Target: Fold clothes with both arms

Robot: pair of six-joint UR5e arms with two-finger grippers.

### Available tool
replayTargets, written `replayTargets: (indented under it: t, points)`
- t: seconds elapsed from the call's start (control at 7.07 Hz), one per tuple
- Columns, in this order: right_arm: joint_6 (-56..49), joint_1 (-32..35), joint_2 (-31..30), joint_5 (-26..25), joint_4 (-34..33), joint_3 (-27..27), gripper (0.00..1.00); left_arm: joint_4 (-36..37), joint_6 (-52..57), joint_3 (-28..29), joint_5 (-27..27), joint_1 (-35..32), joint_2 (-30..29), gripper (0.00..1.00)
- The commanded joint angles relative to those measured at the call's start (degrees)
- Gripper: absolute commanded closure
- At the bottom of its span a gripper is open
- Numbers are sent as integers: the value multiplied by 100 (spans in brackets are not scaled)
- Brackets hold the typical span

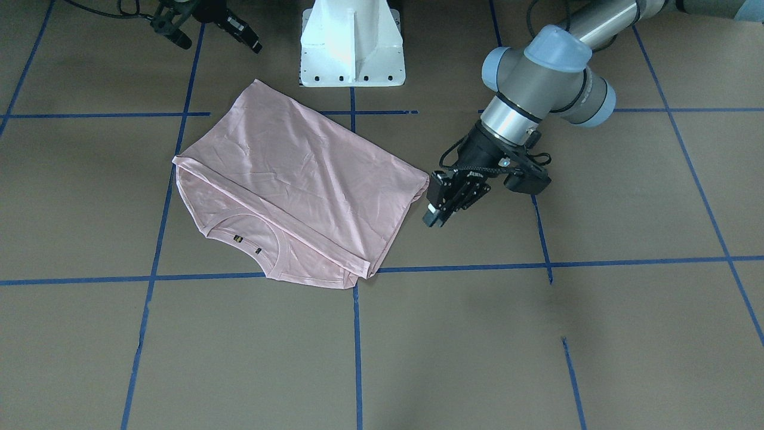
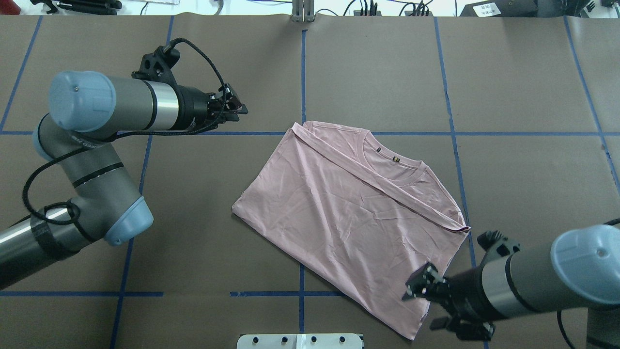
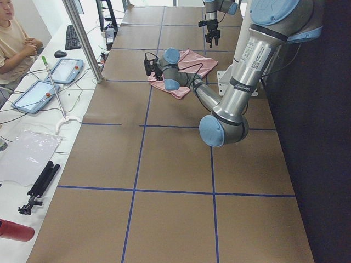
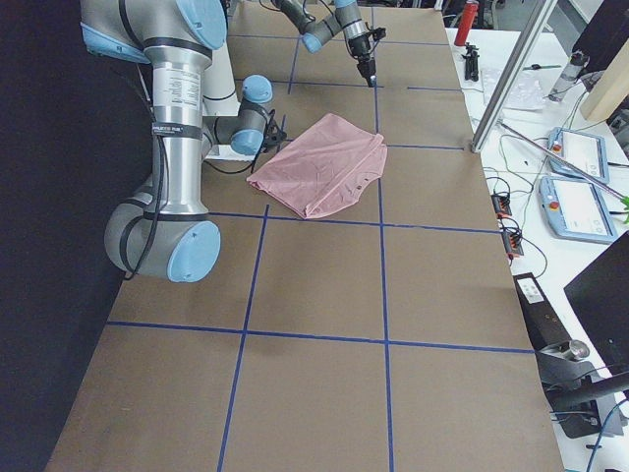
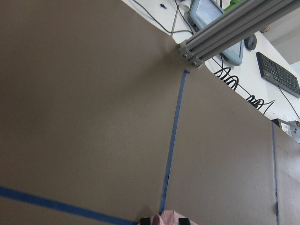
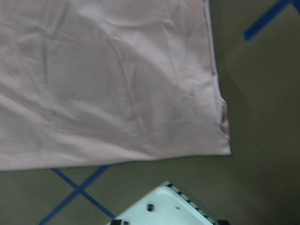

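The pale pink T-shirt (image 2: 339,203) lies folded on the brown table, its plain back panel laid over, with the collar and a small black tag showing at the far edge (image 1: 298,173). My left gripper (image 2: 237,104) hovers a little off the shirt's far left corner (image 1: 444,209), open and empty. In the left wrist view its fingertips show a small gap, with the shirt's corner (image 5: 168,218) behind. My right gripper (image 2: 416,287) hovers over the shirt's near right corner, open and empty. The right wrist view looks down on the cloth (image 6: 117,84).
The white pedestal base (image 1: 352,54) stands just on the near side of the shirt. Blue tape lines (image 2: 302,72) grid the table. An aluminium post (image 3: 82,38), tablets and a seated person (image 3: 16,44) are off the table's far side.
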Motion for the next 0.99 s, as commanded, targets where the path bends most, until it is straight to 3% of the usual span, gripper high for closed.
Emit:
replayTargets:
  t: [0.0, 0.14, 0.28, 0.42, 0.57, 0.85]
  points:
    - [-1147, 1721, 635, -41, -5, -629, 0, 1977, -420, -914, 480, 1214, 300, 53]
    - [-1452, 2250, 656, -33, -5, -868, 0, 2539, -473, -1012, 1105, 1656, 265, 51]
    - [-1646, 2568, 595, -50, -5, -870, 0, 2579, -526, -900, 1189, 1756, 256, 51]
    - [-1700, 2702, 560, -172, 4, -949, 0, 2597, -517, -777, 1260, 1861, 265, 51]
    - [-1770, 2703, 603, -634, 30, -984, 0, 2597, -509, -715, 1608, 1862, 256, 52]
    - [-1771, 2782, 595, -692, 30, -950, 0, 2597, -438, -330, 1989, 1871, 204, 54]
